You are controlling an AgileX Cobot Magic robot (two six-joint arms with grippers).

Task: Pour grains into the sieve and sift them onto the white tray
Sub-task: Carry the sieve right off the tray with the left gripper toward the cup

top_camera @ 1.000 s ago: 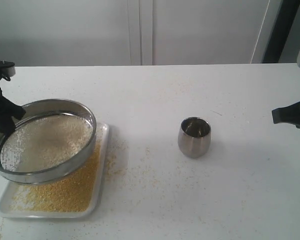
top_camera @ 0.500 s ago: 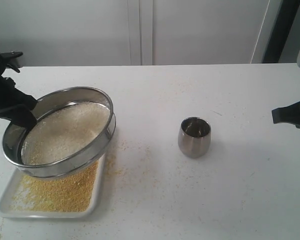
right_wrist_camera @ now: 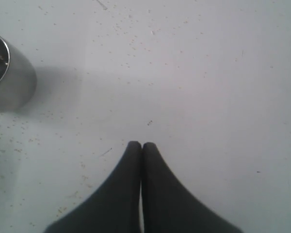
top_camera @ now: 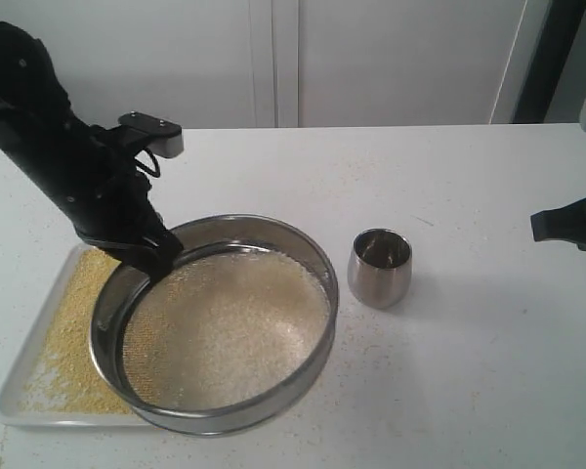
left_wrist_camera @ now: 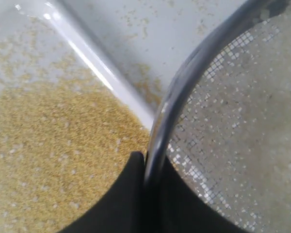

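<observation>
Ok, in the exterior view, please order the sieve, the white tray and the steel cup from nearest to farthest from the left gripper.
1. The sieve: the left gripper is shut on its rim, at its left side.
2. The white tray: just below and left of that gripper.
3. The steel cup: off to the right, beyond the sieve.

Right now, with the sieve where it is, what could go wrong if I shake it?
1. The sieve hangs largely past the white tray's right edge, so sifting here would likely spill onto the table.
2. The left gripper holds it only by its jaws pinching the thin rim; loaded with pale grains, it could tilt or slip.
3. The steel cup stands close to the rim; a swing right might knock it over.
</observation>
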